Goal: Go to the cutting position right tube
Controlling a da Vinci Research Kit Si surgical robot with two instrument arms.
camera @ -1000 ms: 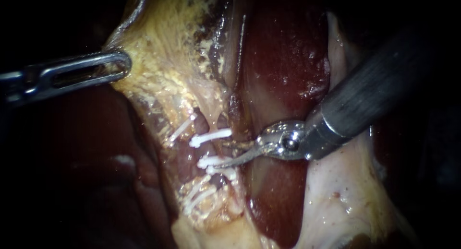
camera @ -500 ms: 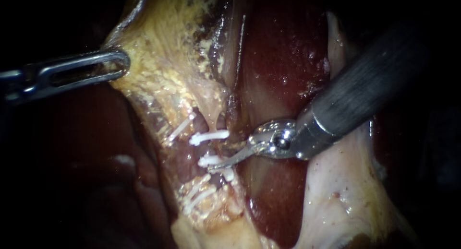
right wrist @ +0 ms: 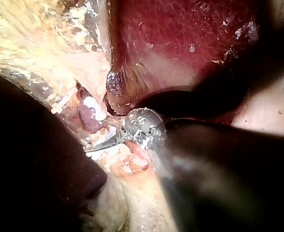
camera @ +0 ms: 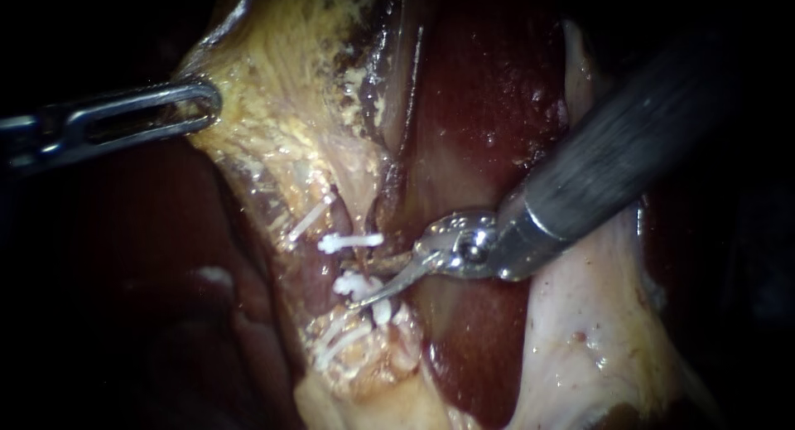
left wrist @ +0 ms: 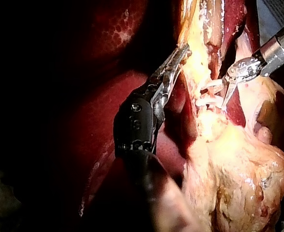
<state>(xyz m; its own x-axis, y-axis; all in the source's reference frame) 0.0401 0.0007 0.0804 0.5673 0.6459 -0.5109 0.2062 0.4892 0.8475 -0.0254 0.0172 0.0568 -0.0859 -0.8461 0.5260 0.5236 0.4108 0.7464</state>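
My right instrument (camera: 379, 279), its slim silver hand parted, is hovering at the brownish right tube (camera: 377, 263) between white plastic clips (camera: 349, 242); I judge only fine settling is remaining. My left instrument (camera: 197, 107) is clenching yellowish fatty tissue (camera: 273, 140).

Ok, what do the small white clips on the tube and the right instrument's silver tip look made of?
Small white clips: likely plastic, opaque matt white, no metallic glint. Right instrument, silver tip: polished metal, judging by its bright mirror-like highlights. Its dark grey shaft: matt, finely streaked; coating or composite, cannot tell.
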